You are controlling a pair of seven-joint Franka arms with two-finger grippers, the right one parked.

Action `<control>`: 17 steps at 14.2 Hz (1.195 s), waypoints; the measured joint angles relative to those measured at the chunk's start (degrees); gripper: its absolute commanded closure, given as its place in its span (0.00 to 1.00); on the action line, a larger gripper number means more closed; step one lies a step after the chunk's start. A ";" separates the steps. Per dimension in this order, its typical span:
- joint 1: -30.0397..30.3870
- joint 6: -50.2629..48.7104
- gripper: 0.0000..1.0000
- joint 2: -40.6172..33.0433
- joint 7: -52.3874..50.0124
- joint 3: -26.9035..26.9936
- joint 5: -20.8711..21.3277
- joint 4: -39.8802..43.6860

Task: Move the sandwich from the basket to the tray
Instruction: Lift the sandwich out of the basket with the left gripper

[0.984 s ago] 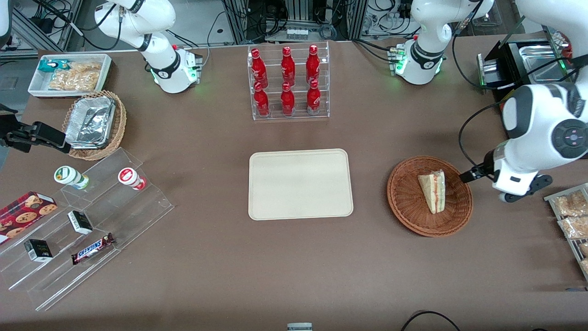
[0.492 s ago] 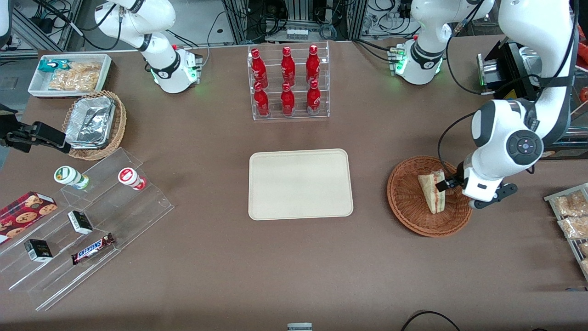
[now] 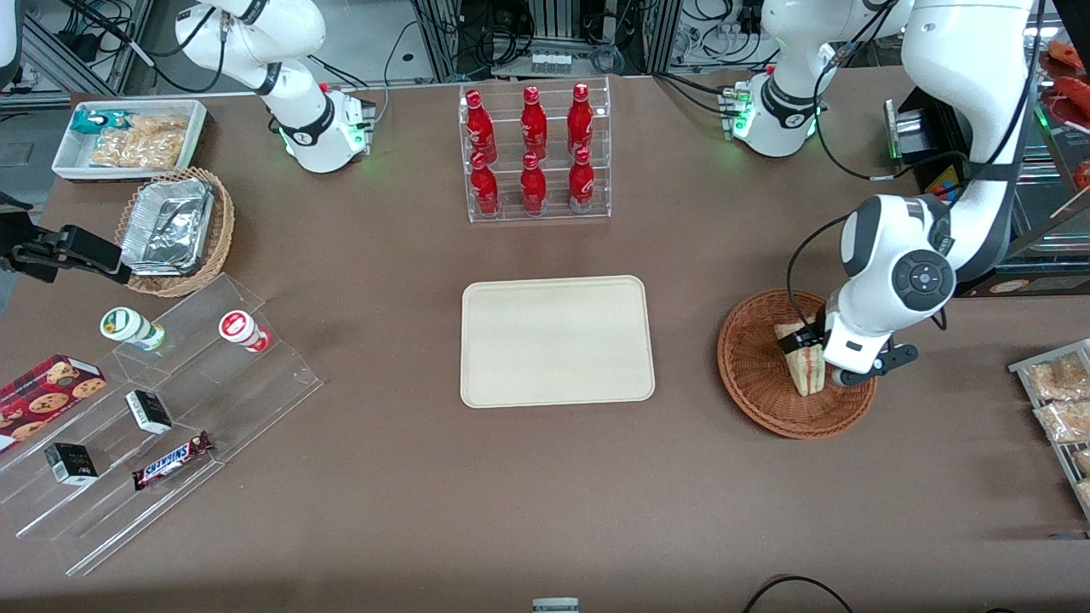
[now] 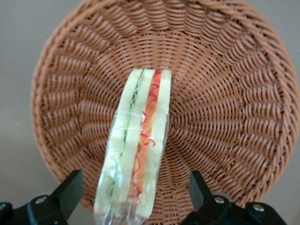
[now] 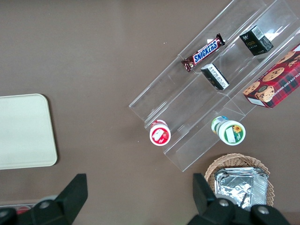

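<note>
Wicker basket (image 3: 758, 375) cradles the wrapped sandwich (image 4: 136, 150) on its edge as the gripper (image 4: 133, 199) hangs above, fingers (image 4: 70, 192) spread wide to straddle it, gripping nothing; the tray (image 3: 558, 340) waits nearby on the worktop.

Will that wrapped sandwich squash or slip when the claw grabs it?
Probably a bit of both. The sandwich is soft white bread with thin filling, so it likely dents under a firm squeeze. Its clear wrap looks glossy, so it may slide. The open gripper straddles it over the basket, and it seems light for its size.
</note>
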 measured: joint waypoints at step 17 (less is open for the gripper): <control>0.05 2.13 0.87 1.22 0.00 0.21 0.00 -1.96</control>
